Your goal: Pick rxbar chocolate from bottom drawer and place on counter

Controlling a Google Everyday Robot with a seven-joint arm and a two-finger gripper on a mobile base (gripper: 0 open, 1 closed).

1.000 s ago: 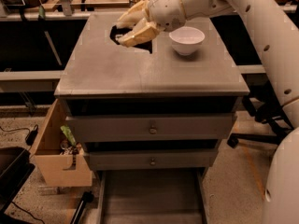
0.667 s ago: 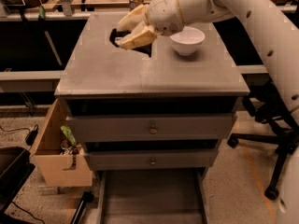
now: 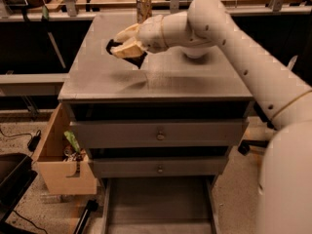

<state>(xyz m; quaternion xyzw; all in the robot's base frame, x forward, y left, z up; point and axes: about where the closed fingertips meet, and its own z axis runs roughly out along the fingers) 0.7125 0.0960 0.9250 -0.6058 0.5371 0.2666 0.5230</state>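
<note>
My gripper [image 3: 123, 44] hangs over the left middle of the grey counter [image 3: 156, 77], a little above its surface. Its cream fingers are shut on the rxbar chocolate [image 3: 136, 59], a flat black bar whose ends stick out at the upper left and lower right of the fingers. The bar's shadow lies on the counter below it. The bottom drawer [image 3: 156, 206] is pulled out at the bottom of the view and its grey floor is bare.
A white bowl [image 3: 195, 55] stands on the counter behind my arm, mostly hidden. A metal can [image 3: 143, 6] stands at the counter's back edge. Two knobbed grey drawers [image 3: 158, 134] are closed. A light wooden side box [image 3: 61, 160] holds small items at the left.
My arm has swung toward the front left of the counter with the black bar in the fingers. The arm now covers most of the white bowl.
</note>
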